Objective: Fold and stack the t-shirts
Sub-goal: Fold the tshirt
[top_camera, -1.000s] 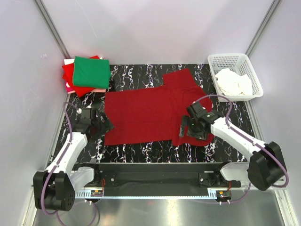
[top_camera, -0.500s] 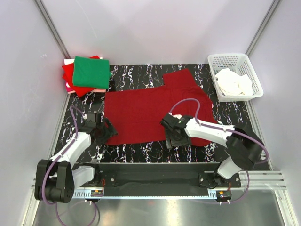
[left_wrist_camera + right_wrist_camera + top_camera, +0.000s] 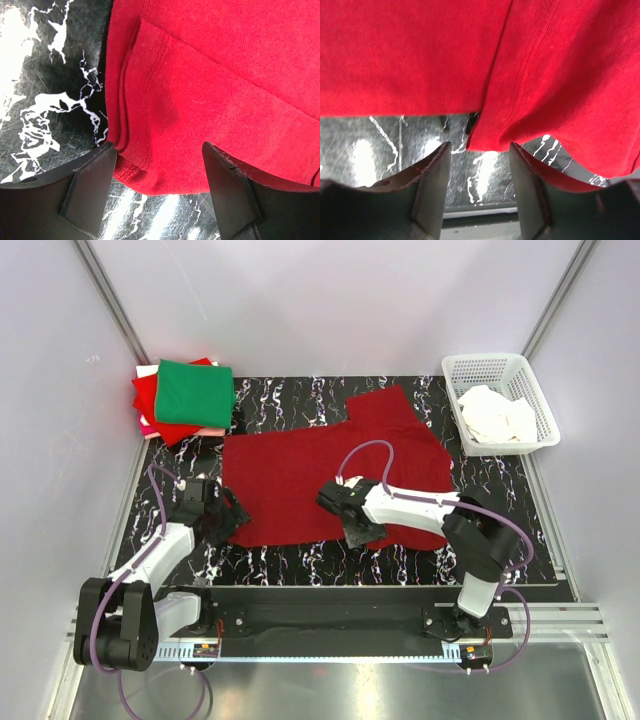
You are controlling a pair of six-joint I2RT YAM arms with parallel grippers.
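A dark crimson t-shirt (image 3: 300, 480) lies spread flat on the black marbled table (image 3: 300, 560). My left gripper (image 3: 230, 521) is at the shirt's near-left corner. In the left wrist view that gripper (image 3: 157, 187) is open, and the rounded corner of the shirt (image 3: 210, 90) lies between its fingers (image 3: 90, 190). My right gripper (image 3: 357, 533) is at the middle of the near hem. It stands open (image 3: 480, 175), with a folded edge of the shirt (image 3: 420, 50) just beyond the fingertips (image 3: 530, 185). Folded t-shirts are stacked at the back left, a green one (image 3: 195, 392) on top of a bright red one (image 3: 150, 405).
A white lattice basket (image 3: 533, 375) holding white cloth (image 3: 497, 415) stands at the back right. Grey walls close in the table on three sides. The arms' mounting rail (image 3: 320, 610) runs along the near edge.
My right arm has swept left along the near hem, from the right sleeve to the middle. Both grippers' jaws have narrowed. The left gripper has edged onto the shirt's corner.
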